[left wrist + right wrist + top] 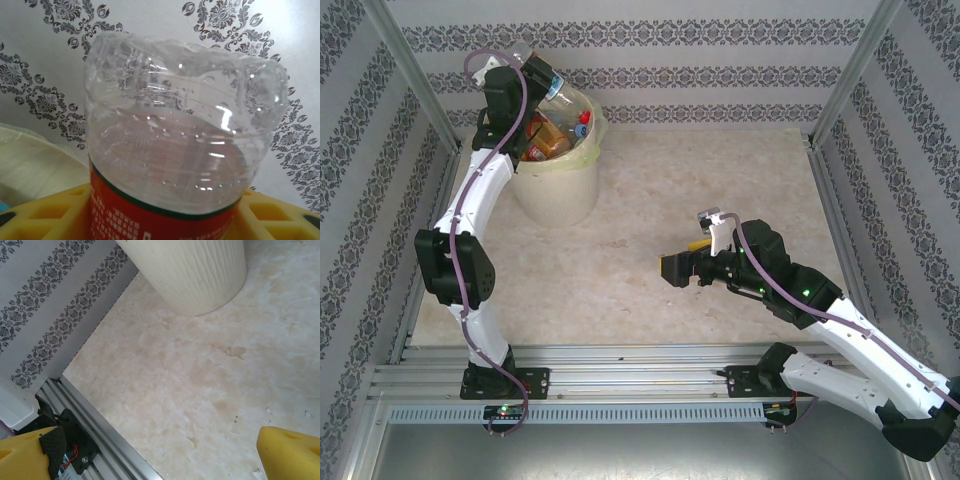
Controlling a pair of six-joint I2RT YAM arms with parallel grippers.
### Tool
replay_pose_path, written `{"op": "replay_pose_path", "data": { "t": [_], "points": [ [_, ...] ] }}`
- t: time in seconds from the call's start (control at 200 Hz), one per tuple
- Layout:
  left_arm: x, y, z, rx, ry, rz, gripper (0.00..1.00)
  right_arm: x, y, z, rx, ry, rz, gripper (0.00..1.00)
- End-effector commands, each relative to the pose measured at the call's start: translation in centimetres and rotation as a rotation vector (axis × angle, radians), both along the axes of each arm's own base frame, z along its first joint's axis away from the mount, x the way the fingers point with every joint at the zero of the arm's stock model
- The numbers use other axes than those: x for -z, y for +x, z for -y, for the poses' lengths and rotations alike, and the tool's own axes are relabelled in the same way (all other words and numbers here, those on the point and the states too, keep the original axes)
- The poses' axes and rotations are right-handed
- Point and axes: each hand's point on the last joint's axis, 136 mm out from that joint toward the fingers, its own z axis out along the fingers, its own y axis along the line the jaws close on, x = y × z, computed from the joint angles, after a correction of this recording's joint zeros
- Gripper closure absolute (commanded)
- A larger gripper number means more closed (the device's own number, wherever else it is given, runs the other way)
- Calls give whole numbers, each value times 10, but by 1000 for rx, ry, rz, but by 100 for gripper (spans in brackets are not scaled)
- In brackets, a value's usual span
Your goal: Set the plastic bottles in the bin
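Observation:
A clear plastic bottle point(175, 135) with a red label sits between the yellow fingers point(45, 215) of my left gripper point(165, 220), which is opening. From above, the left gripper point(525, 78) has this bottle point(552, 85) over the far left rim of the bin point(560, 185). The bin is a round cream bucket with a pale yellow bag, and several bottles point(552, 135) lie inside it. My right gripper point(678, 270) hovers open above the middle of the table with nothing between its fingers. The right wrist view has the bin's wall point(200, 275) ahead of the open right gripper point(160, 452).
Patterned walls close in the back and both sides. An aluminium rail point(640, 365) runs along the near edge where the arm bases are bolted. The beige table top point(720, 180) spreads to the right of the bin.

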Motion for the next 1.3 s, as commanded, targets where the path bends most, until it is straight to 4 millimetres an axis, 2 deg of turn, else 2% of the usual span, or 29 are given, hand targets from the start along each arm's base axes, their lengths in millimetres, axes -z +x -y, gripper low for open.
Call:
{"op": "replay_pose_path", "data": {
  "t": [0.0,0.2,0.465,0.864,0.954,1.024,1.209,1.294],
  "points": [
    [-27,-8,-10,-26,35,56,39,-3,1,2,18,5,8,2],
    [-41,-18,-9,-18,69,68,30,-2,1,1,16,11,6,2],
    [-36,-28,-5,12,87,49,20,-3,0,2,14,17,6,2],
    [-42,-50,-18,-34,242,-2,19,-1,-1,3,17,19,2,2],
    [-41,-54,-21,-37,277,-34,24,-1,-1,2,14,20,2,2],
    [-42,-56,-25,-45,308,-44,25,-1,-1,3,13,18,3,2],
    [-43,-56,-39,-37,331,-70,23,-1,-1,3,15,20,4,2],
    [-47,-54,-37,-8,390,-78,15,-2,-1,3,16,21,4,2]
  ]
}}
